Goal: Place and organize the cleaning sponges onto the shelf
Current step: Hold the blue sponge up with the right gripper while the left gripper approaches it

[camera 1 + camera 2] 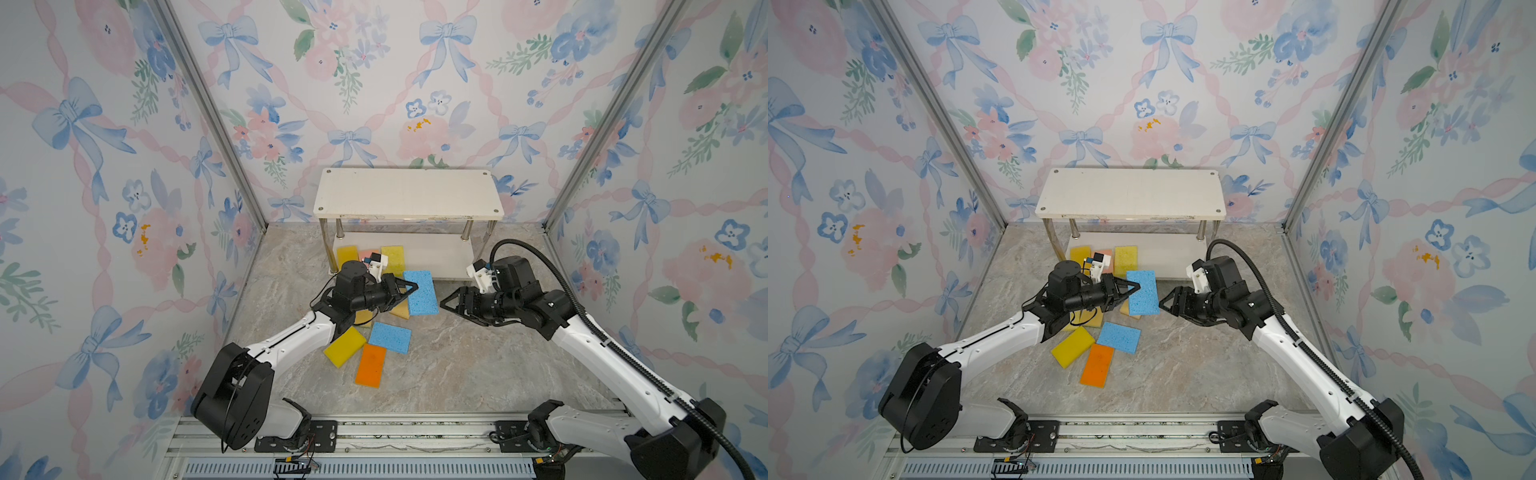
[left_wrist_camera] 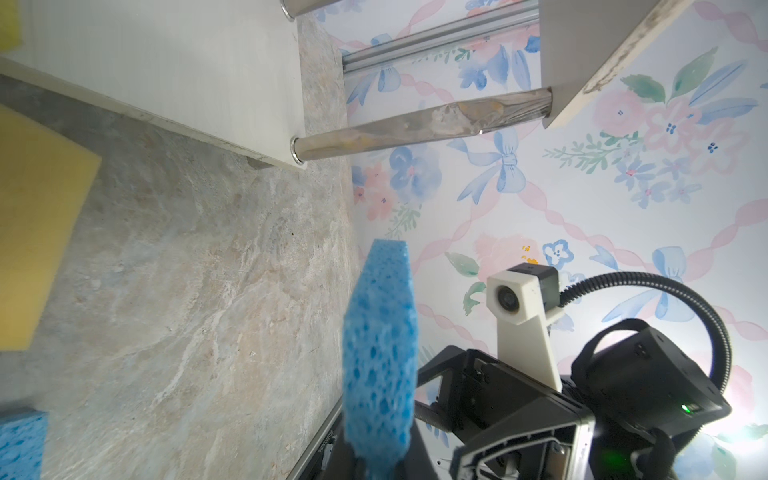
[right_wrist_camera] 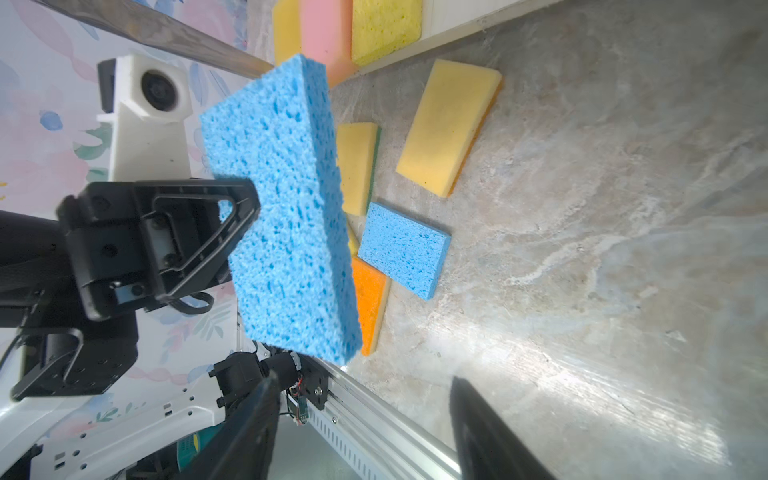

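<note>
On the left end of the lower board point(image 1: 440, 254) of the shelf point(image 1: 407, 195), 3 sponges are lined up side by side: a yellow sponge point(image 1: 347, 254), a pink sponge point(image 3: 322, 37) and a pale yellow sponge point(image 1: 393, 255). The rest of that board is left bare. On the floor point(image 1: 478, 365) in front, a deep yellow sponge point(image 1: 345, 352), an orange sponge point(image 1: 371, 365) and a second blue sponge point(image 1: 390, 337) are left lying flat.

Further right, the left gripper point(image 1: 409, 291) is clenched on a blue sponge point(image 1: 422, 297). It is held clear of the floor and pinched across its thickness at the middle of 1 long edge. Its long axis is pointed toward the shelf, so the far short end would be led in. The bare stretch of board is judged to lie ahead and to the right. The left arm is the nearer, since the sponge is carried by it.

Just beside the sponge's free long edge, the right gripper point(image 1: 446, 304) is aimed at it with jaws spread and nothing between them. Whether its tips touch the foam cannot be made out.

A tan sponge point(image 3: 446, 124) and a green-backed sponge point(image 3: 357, 166) are largely covered by the left arm and the held one in both top views, so 10 cannot be counted. The pink sponge is half hidden there behind the wrist camera point(image 1: 376, 262).
</note>
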You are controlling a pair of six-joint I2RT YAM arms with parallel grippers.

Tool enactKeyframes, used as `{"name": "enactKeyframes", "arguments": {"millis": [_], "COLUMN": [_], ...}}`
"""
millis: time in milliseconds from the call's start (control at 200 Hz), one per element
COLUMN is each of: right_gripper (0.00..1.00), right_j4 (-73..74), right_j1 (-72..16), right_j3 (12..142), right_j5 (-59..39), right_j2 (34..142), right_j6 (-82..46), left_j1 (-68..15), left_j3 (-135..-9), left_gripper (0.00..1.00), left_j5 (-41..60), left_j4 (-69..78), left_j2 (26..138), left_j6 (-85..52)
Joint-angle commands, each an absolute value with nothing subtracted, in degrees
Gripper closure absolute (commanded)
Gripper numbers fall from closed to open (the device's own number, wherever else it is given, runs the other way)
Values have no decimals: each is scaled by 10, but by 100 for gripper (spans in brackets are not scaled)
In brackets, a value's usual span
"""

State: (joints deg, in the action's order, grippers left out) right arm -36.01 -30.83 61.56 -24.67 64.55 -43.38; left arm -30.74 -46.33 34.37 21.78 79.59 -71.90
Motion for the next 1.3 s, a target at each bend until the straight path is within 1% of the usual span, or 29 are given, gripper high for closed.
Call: {"name": "enactKeyframes", "arguments": {"millis": [0, 75, 255, 410, 525, 805, 1085, 1295], "right_gripper": [26, 23, 24, 29, 35, 44, 49, 49], "right_j4": [-360, -371, -318, -290, -270, -235, -233, -263], "right_j1": [-339, -355, -374, -375, -372, -372, -373, -372], "right_j3": [607, 621, 607, 590, 586, 589, 582, 581], "right_j5": [-216, -209, -212, -204, -220, -221, -212, -195], "right_j2": [627, 637, 651, 648, 666, 695, 705, 702], "right_j6": [-466, -455, -475, -481, -482, -494, -500, -496], "left_j1": [-312, -312, -313, -313, -313, -313, -313, -313], "left_j3": [-454, -453, -459, -461, -459, -463, -476, -479], "left_gripper": [89, 89, 89, 89, 89, 89, 90, 90], "left_j5": [321, 320, 321, 323, 321, 324, 332, 332], "left_j4": [227, 228, 227, 227, 227, 227, 228, 227], "left_j2": [800, 798, 797, 793, 790, 790, 797, 796], "left_j6": [-719, -720, -722, -727, -729, -731, -732, -733]}}
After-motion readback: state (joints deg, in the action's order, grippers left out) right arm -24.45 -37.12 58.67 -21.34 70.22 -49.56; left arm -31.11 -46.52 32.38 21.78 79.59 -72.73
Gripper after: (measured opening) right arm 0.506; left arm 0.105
